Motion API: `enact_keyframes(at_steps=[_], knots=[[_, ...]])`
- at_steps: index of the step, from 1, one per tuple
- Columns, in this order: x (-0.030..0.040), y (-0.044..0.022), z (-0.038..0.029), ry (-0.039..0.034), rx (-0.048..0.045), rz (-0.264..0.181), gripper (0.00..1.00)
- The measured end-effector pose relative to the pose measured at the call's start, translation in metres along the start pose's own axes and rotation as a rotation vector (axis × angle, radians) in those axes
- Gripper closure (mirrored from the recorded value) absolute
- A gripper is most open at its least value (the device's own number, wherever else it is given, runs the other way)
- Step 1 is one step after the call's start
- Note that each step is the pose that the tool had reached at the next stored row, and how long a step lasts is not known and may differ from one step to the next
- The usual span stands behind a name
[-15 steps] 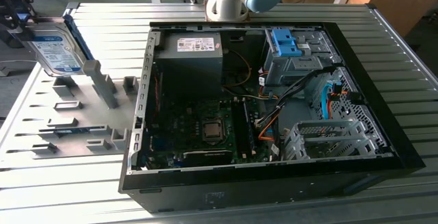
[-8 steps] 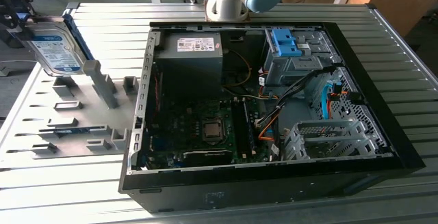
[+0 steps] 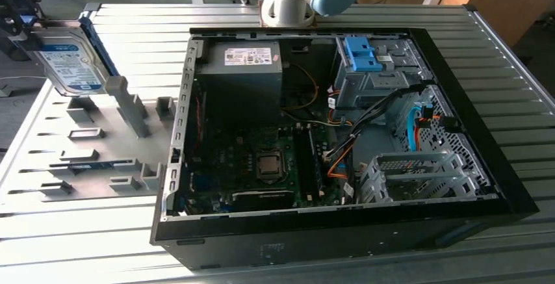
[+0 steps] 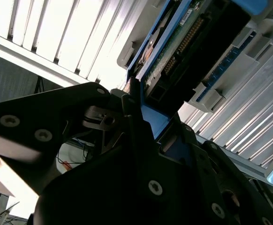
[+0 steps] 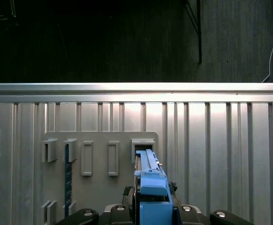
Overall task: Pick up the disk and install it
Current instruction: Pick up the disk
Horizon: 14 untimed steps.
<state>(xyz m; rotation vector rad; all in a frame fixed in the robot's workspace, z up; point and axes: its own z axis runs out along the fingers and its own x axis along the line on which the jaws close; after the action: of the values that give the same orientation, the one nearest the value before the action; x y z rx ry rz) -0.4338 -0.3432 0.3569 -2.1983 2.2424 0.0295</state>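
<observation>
Your gripper [image 3: 25, 24] pinches the disk [image 3: 71, 60] by its blue edge and holds it upright above the rack [image 3: 95, 142], I think so it hangs free of the slots [image 5: 87, 158].

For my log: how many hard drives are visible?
1: flat silver metal hard drive in blue plastic carrier, exterior view's left; the black computer case may hide others.
</observation>
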Motion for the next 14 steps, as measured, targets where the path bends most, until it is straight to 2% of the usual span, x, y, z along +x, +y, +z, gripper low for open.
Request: enact_keyframes(at_steps=[14], knots=[[0.0000, 0.0001, -0.0047, -0.0001, 0.0001, 0.000, 0.64]])
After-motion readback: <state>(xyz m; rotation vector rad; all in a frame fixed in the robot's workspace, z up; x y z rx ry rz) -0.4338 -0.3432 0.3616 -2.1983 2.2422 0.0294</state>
